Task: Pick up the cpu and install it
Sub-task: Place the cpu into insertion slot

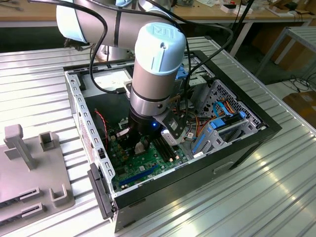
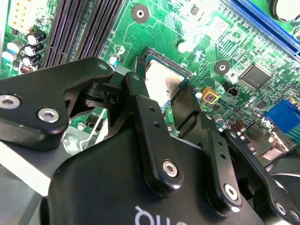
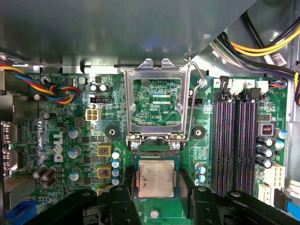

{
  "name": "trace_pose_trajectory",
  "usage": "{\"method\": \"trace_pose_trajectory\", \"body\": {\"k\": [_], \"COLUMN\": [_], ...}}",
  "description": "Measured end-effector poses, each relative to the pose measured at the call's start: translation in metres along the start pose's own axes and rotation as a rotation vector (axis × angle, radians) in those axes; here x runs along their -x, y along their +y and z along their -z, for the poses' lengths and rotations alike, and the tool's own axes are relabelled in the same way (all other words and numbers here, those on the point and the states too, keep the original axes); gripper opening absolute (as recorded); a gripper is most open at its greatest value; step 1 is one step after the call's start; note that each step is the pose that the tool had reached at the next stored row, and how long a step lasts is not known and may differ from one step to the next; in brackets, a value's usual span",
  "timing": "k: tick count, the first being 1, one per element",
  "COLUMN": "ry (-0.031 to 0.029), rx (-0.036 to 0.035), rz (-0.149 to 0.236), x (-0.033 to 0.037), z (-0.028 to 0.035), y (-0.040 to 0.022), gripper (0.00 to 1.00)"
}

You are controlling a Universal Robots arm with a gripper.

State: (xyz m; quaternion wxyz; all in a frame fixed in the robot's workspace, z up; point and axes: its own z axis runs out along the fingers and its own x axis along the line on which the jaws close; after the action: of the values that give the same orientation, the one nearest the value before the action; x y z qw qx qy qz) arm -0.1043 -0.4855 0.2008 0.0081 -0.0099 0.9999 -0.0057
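Observation:
The cpu [image 3: 156, 178], a small square chip with a silver-grey top, lies flat in the motherboard's socket; it shows in both wrist views, cpu [image 2: 161, 82]. My gripper [image 3: 156, 174] straddles it, one black finger [image 3: 127, 187] on each side closed against the chip's edges, so it holds the chip. In the second wrist view the gripper [image 2: 162, 89] holds the chip. In the exterior view the gripper [image 1: 140, 144] reaches down into the open computer case [image 1: 237, 148] over the green motherboard [image 1: 148, 170].
The socket's metal load frame [image 3: 156, 101] stands flipped up just beyond the chip, its wire lever [image 3: 196, 89] raised beside it. Black memory slots [image 3: 236, 140] run alongside, with capacitors [image 3: 265, 150] and cable bundles [image 3: 61, 91] around. A grey fixture [image 1: 29, 168] stands outside the case.

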Motion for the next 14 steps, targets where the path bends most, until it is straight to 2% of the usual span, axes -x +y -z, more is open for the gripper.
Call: {"method": "trace_pose_trajectory", "body": {"k": [14], "ry": [0.0001], "rx": [0.0007], "rz": [-0.006], "x": [0.0000], "z": [-0.0012], "y": [0.0003], "gripper": [0.47]}}
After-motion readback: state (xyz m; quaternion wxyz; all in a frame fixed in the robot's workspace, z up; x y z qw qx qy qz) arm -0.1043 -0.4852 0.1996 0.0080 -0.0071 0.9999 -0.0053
